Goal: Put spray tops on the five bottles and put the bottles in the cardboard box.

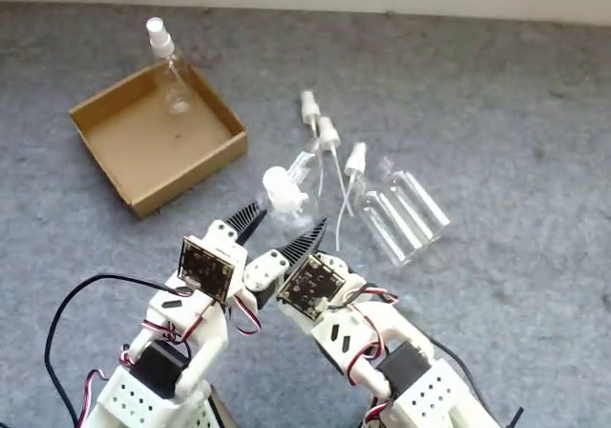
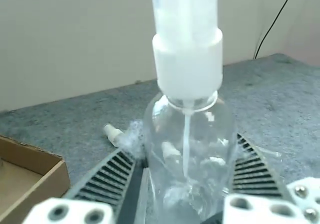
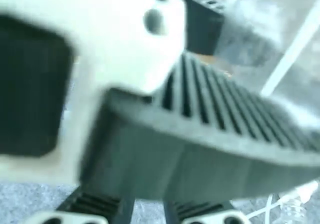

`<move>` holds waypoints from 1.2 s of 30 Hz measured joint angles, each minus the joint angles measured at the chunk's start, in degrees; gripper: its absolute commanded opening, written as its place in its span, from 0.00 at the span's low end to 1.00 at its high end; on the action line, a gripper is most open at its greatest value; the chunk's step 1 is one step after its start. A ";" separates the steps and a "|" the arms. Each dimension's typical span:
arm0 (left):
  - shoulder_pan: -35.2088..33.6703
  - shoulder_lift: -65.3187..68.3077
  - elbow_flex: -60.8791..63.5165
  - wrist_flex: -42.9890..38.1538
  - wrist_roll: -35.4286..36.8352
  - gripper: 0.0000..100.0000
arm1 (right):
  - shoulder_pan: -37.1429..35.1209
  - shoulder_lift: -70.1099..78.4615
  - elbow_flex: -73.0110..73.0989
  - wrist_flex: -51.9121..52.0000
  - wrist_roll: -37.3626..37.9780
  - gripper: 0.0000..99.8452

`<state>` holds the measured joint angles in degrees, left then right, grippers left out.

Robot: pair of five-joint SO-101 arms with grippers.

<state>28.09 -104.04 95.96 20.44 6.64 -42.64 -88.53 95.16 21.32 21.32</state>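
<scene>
A clear bottle with a white spray top stands between the black ribbed fingers of my left gripper, which is shut on its body. My right gripper sits right against the left one, and the left gripper's ribbed finger looms close in the right wrist view. The cardboard box lies at the far left with one capped bottle standing in its back corner. Three loose spray tops and two uncapped bottles lie on the grey carpet to the right.
The box's near corner lies just beside the held bottle, and a loose spray top lies behind it. A pale wall runs along the table's far edge. Black cables trail beside both arm bases.
</scene>
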 measured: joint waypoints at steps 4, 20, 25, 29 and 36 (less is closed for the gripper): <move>0.09 0.00 0.00 0.00 0.00 0.11 | 2.90 0.00 0.00 0.00 0.00 0.00; -11.25 0.00 0.00 0.00 0.00 0.11 | 4.40 0.00 0.35 0.00 0.00 0.00; -19.43 0.09 -1.05 0.97 0.00 0.12 | 4.66 0.00 0.62 0.00 0.00 0.00; -26.55 0.09 -7.21 5.71 0.00 0.12 | 4.75 0.00 0.62 0.00 0.00 0.00; -33.93 4.57 -18.37 8.70 -6.59 0.11 | 4.75 0.00 0.62 0.00 0.00 0.00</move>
<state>-5.85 -99.47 77.58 29.14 0.04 -37.89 -88.53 95.78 21.32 21.32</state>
